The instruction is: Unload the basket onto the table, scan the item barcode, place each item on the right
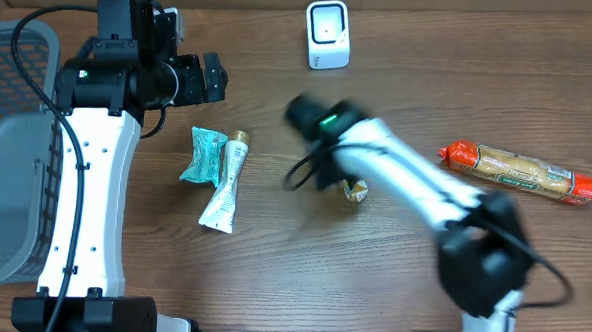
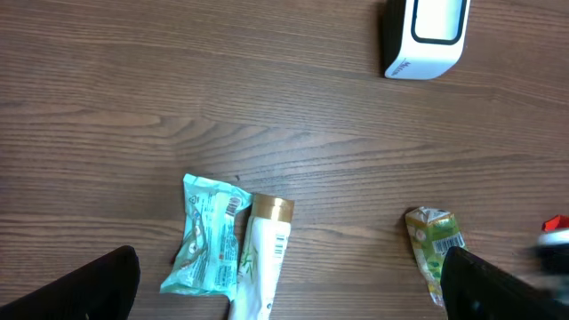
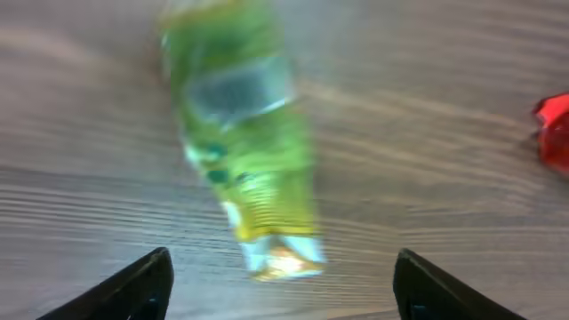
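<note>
Green packet [image 3: 244,133]: lies flat on the table [image 1: 271,285], below the fingers of the right gripper [image 3: 283,289]. The jaws stand wide apart. Neither finger touches the packet, and nothing is held. This view is blurred, so the print on the packet cannot be read. In the left wrist view, a white barcode label shows on the packet's face. The digits are too small to read.

Left gripper [image 1: 208,79]: jaws fully spread and empty, hovering above the table to the basket side of the scanner [image 1: 328,34].

Scanner: a white box with a dark-framed window, upright at the far edge of the table. A short line of print on its side is not legible.

Positions from the scanner:
- Green packet: toward the robot bases, almost in line with the scanner.
- White tube [image 1: 225,188] with a gold cap: toward the bases and toward the left arm. A barcode shows near the cap.
- Teal pouch [image 1: 202,154]: touching the tube on the side away from the scanner. It bears a small barcode.
- Long roll [image 1: 524,171] with red ends and a green label: well apart, on the right arm's side. Its text is unreadable.
- Grey mesh basket [image 1: 18,124]: farthest, past the left arm.

Surface: brown wood-grain tabletop.
</note>
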`<state>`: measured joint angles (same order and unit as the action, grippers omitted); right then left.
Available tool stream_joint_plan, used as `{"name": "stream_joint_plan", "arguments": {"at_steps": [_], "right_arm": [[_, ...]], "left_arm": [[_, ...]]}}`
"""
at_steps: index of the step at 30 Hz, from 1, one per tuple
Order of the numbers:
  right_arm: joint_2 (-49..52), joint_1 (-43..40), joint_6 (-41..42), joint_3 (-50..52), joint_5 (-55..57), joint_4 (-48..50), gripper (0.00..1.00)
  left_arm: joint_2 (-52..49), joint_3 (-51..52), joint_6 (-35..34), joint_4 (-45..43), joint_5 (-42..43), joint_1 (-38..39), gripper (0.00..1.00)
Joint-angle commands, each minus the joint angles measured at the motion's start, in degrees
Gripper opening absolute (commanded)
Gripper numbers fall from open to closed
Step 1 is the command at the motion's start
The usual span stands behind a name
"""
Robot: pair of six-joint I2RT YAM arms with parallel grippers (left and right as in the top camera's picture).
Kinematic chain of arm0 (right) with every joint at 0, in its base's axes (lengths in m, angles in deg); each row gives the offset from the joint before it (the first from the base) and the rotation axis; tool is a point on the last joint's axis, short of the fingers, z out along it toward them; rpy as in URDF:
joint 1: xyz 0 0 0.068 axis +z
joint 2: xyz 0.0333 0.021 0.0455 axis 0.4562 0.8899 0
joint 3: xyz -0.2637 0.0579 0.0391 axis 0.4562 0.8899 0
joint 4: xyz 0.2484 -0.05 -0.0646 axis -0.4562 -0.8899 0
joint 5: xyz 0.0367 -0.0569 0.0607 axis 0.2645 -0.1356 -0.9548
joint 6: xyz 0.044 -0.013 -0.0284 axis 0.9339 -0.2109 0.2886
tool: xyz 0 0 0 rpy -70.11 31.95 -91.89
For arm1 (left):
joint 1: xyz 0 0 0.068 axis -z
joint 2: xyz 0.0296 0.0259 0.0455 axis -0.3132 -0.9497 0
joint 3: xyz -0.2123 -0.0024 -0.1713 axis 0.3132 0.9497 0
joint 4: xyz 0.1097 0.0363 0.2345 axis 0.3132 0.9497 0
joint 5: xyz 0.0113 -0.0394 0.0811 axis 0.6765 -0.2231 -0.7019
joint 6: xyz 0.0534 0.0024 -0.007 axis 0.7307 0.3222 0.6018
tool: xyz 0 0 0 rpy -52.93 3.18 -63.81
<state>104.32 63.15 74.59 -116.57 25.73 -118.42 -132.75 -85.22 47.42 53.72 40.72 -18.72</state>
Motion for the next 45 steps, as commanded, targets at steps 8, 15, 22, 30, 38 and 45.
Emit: {"name": "stream_joint_plan", "arguments": {"at_steps": [8, 15, 22, 30, 38, 45], "right_arm": [[-5.51, -20.72, -27.39, 7.1, -42.82, 5.77, 0.8], [-5.42, -22.58, -27.41, 22.08, -46.31, 20.5, 0.78], [-5.4, -22.4, -28.41, 30.23, -46.4, 31.52, 0.75], [-5.4, -22.14, -28.15, 34.62, -48.11, 39.15, 0.64], [-5.38, -21.18, -28.2, 37.66, -48.09, 41.38, 0.64], [-5.35, -19.15, -28.17, 38.36, -46.97, 42.45, 0.45]], "left_arm": [[0.15, -0.52, 1.31, -0.15, 0.44, 0.13, 1.0], [0.15, -0.52, 1.31, -0.15, 0.44, 0.13, 1.0], [0.15, -0.52, 1.31, -0.15, 0.44, 0.13, 1.0], [0.15, -0.5, 1.31, -0.15, 0.44, 0.13, 0.99], [0.15, -0.52, 1.31, -0.15, 0.44, 0.13, 0.99], [0.15, -0.52, 1.31, -0.15, 0.44, 0.13, 0.99]]}}
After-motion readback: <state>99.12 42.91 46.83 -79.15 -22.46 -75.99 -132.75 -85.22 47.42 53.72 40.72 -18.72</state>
